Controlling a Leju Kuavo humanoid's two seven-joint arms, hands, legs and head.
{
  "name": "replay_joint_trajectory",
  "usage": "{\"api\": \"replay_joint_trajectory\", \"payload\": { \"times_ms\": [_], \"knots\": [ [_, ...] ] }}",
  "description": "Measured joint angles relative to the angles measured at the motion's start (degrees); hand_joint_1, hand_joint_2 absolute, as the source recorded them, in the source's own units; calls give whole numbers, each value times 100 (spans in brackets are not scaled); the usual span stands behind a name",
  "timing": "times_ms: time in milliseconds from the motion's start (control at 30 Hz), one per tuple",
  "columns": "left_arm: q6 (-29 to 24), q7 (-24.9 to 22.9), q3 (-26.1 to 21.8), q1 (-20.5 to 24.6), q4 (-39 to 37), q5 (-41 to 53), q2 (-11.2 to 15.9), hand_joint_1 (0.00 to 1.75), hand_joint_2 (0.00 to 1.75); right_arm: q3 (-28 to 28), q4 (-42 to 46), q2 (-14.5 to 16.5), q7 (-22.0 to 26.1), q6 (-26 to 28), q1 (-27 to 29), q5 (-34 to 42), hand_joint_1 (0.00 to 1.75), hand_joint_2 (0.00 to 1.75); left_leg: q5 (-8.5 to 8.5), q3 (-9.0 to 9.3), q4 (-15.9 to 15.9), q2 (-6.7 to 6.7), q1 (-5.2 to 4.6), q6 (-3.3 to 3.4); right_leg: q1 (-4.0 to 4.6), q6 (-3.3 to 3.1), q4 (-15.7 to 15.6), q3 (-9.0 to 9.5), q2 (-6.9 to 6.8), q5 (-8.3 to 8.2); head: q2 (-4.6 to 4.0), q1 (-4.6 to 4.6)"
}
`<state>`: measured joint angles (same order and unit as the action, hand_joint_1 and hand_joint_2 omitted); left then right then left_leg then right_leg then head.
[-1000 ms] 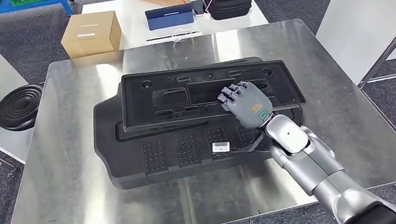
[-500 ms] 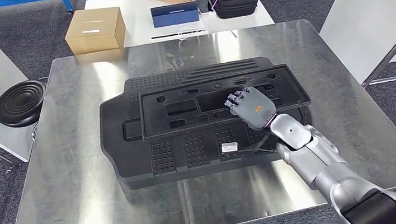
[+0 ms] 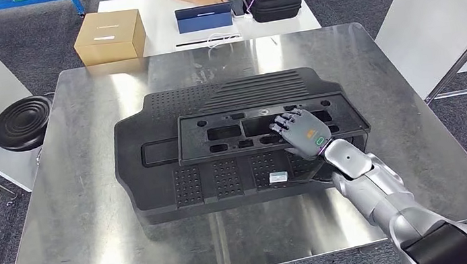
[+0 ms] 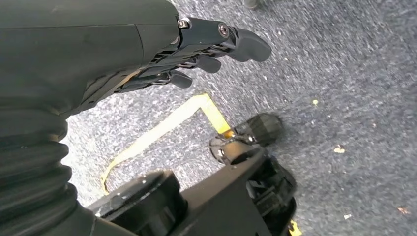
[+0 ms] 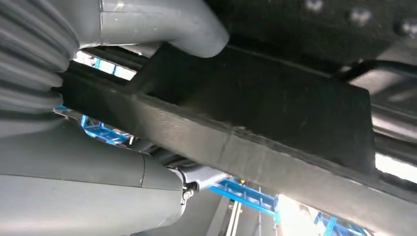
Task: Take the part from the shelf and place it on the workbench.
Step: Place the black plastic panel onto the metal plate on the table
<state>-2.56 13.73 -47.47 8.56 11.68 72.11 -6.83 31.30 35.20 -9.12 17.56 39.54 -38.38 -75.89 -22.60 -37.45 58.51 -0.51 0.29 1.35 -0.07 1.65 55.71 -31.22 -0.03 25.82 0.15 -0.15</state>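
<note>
While the right robot hand [image 3: 303,133] grips the black part [image 3: 244,131], the left robot hand [image 4: 196,54] hangs empty, fingers apart

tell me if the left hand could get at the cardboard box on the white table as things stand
Probably not. The left hand hangs down over the carpet, holding nothing, while the cardboard box sits on the white table beyond the far edge of the steel workbench, which lies across the way.

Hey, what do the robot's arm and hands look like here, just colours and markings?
The right arm is silver metal in rounded segments, turning black near the shoulder. The right hand is grey with darker fingers, an orange mark and a green ring on its back. The left hand has a dark grey shell, black fingers and a ribbed cover behind it.
</note>
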Motion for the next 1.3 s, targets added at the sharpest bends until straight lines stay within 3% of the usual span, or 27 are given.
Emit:
{"api": "replay_joint_trajectory", "payload": {
  "times_ms": [67, 433, 800, 1300],
  "knots": [
    [-82, -15, 12, 1, 1, -15, 1, 0, 0, -47, -44, 36, 28, 14, -3, 32, 0, 0, 0, 0, -1, -1, 1, 0, 0, -1, 0, 0, 0, 1, 0, 1],
    [-221, 53, 14, 8, 2, -131, 2, 0, 0, -289, -469, 152, 705, -109, -58, 591, 0, 0, 0, 5, -2, 0, 0, 0, -1, -2, 0, 6, 0, 1, 0, 1],
    [-210, 54, 14, 36, 2, -138, 8, 0, 0, -209, -550, 300, 919, -430, -71, 464, 0, 0, 0, 8, -2, 0, 1, 0, 1, -1, 0, 7, 0, 0, 0, 0],
    [-186, 35, 38, 77, 2, -138, 8, 0, 0, 1108, 675, 349, 832, -616, 96, 448, 0, 0, 0, 8, -2, 3, 2, 0, 1, -2, 1, 4, 3, 1, 0, 1]
  ]
}}
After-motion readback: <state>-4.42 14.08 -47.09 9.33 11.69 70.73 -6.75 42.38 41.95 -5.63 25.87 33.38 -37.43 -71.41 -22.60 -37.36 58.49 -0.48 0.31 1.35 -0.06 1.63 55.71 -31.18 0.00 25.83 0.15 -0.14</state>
